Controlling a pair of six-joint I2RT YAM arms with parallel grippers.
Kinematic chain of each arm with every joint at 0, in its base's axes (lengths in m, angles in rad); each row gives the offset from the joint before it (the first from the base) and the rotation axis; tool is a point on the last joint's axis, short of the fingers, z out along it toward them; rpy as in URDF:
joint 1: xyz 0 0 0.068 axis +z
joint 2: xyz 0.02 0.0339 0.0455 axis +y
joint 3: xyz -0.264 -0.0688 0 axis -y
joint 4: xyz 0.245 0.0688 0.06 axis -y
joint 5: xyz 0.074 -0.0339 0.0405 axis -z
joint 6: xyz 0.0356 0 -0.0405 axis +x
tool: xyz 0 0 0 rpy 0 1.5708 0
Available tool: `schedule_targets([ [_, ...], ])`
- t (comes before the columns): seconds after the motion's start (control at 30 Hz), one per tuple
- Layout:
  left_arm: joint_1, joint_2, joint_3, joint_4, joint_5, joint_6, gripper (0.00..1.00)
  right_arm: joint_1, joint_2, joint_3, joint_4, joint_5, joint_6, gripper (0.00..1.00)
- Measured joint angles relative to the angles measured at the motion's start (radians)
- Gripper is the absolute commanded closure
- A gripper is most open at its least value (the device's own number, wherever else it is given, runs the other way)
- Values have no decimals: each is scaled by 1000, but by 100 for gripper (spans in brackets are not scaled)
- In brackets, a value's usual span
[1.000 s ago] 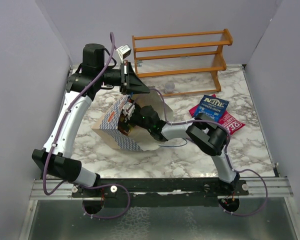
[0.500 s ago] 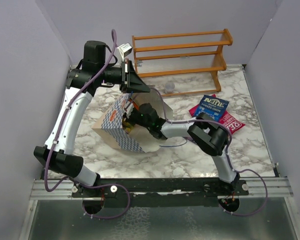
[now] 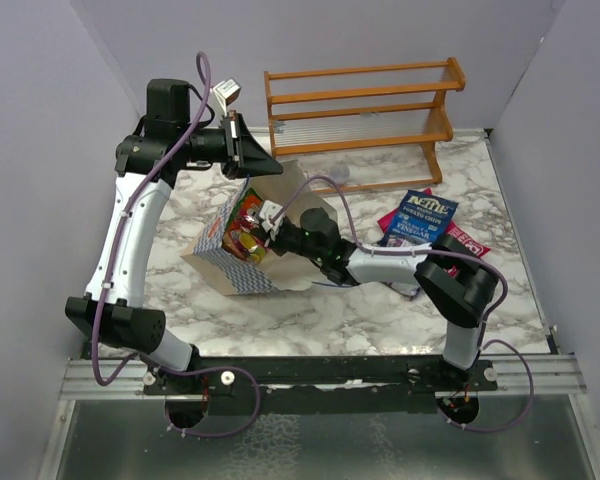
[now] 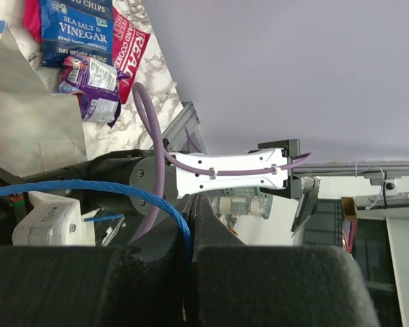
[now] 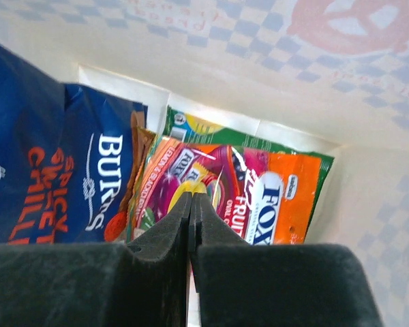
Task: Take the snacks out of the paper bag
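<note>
The paper bag's (image 3: 230, 272) blue cord (image 4: 88, 189) is pinched in the closed left gripper (image 4: 191, 225). Inside the bag, an orange-and-green packet (image 5: 286, 197) lies beyond the closed right gripper (image 5: 191, 204), with a dark blue packet (image 5: 48, 157) just beside it.

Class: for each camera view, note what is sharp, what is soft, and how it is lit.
Top external view: even, soft light; the tan paper bag with a blue checkered band is sharp. Left wrist view: black padded fingers dark and soft, the dark blue foil packet legibly sharp. Right wrist view: light glows through the bag's paper; the orange and green foil packet is crisp.
</note>
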Motion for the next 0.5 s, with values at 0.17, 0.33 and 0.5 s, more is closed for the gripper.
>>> schedule_targets([
  [0.17,9,-6,-11,8,-2,-1,100,0,-10,-37,-2,1,35,89],
  [0.33,9,-45,-88,114,26,-66,100,0,36,25,-3,14,52,59],
  [0.5,-7,-87,-174,241,74,-166,100,0,106,95,-29,63,38,10],
])
